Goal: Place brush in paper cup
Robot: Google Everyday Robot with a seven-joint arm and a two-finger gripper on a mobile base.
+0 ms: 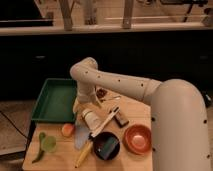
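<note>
Far L: green tray (52, 102) is set at the back-left of the worktop (62, 160); a small green cup (48, 143) and an orange ball (67, 130) are seen in front of it.
Hand: the hand (81, 111) is held low over the worktop, just R of the tray's near corner and just beside the paper cup. It is released, w/ nothing gripped as far as can be seen.
Paper cup: the paper cup (90, 119) is found ctr-left. No brush is seen in it. It is tipped on its side.
Brush: the brush (106, 122) is laid flat and slanted on the worktop, just R of the cup. Its upper end is by a black block (121, 120), its lower end near a black bowl (106, 146).
R: a red bowl (137, 139) is seen beside the black one.
Done: nothing yet, by the look of it; the brush isn't picked up.
Left: brush to be grasped, lifted, stood in the cup, then let go.
</note>
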